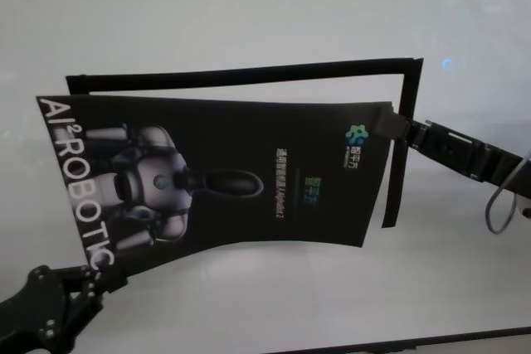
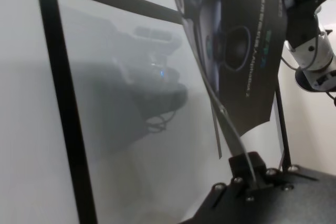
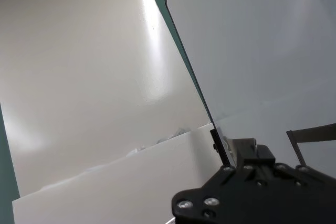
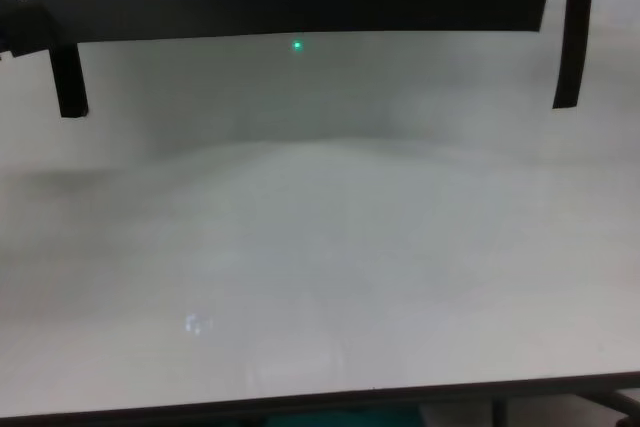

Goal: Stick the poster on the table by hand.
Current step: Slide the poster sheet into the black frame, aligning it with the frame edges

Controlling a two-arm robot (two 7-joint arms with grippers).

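Here both grippers are holding the poster (image 1: 224,176) above the table (image 1: 249,14).
The left gripper (image 1: 93,275) is pinching its near-left corner, the right gripper (image 1: 392,126) its far-right corner.

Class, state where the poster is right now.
In the head view the poster hangs mid-frame above the table, pinched between the left gripper at its near-left corner and the right gripper at its far-right corner.

Soft overhead light leaves the table (image 1: 249,6) hazy, with glare streaks in the right wrist view and blurred shadows.
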